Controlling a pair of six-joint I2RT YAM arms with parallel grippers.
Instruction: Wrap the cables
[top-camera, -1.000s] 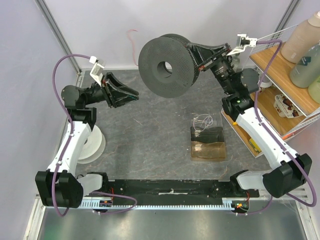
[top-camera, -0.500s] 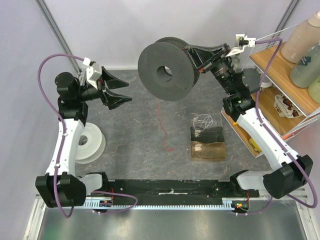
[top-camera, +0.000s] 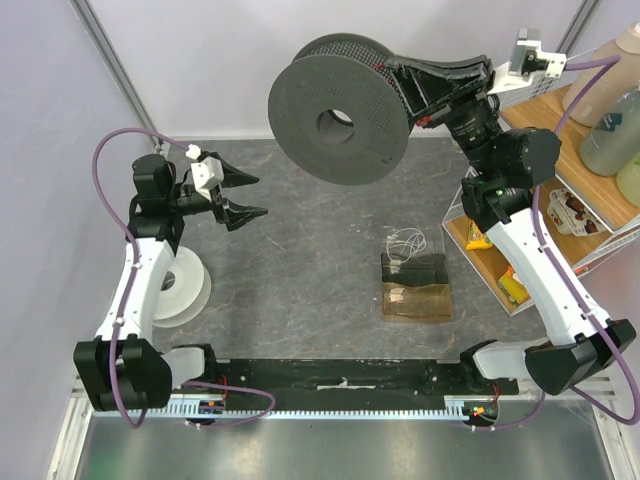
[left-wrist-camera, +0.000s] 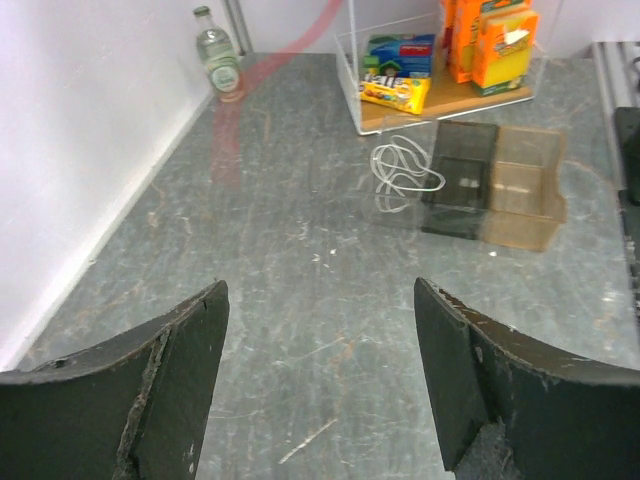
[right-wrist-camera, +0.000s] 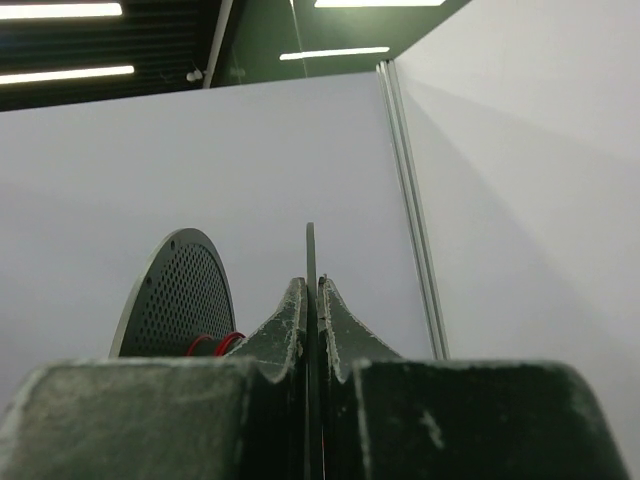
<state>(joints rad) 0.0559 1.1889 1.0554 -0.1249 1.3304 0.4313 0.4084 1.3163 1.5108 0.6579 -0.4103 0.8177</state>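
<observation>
Lifted since half a second ago, my right gripper (top-camera: 398, 92) now carries the perforated spool (top-camera: 300, 110) higher and farther back, and the red strand that hung down to the table (top-camera: 300, 270) no longer shows from above. Its fingers are pinched tight on the thin edge of the spool's rear flange, which stands between the two tips in the right wrist view. A few turns of the red wire (right-wrist-camera: 213, 344) sit on the hub, between that flange and the round front one. In the left wrist view the wire is only a faint, blurred red streak at the far end of the table, near a glass bottle (left-wrist-camera: 215, 50) by the wall.

My left gripper (top-camera: 258, 196) has swung a little right and lower. Its jaws are spread wide and hold nothing, hovering above bare table.

Farther out, a white cable coil (left-wrist-camera: 405, 175) lies just beside a dark bin (left-wrist-camera: 460, 180), which adjoins an amber bin (left-wrist-camera: 525, 190). A wooden shelf rack with snack packs stands behind them. A white spool (top-camera: 185, 290) rests on the table under my left arm.
</observation>
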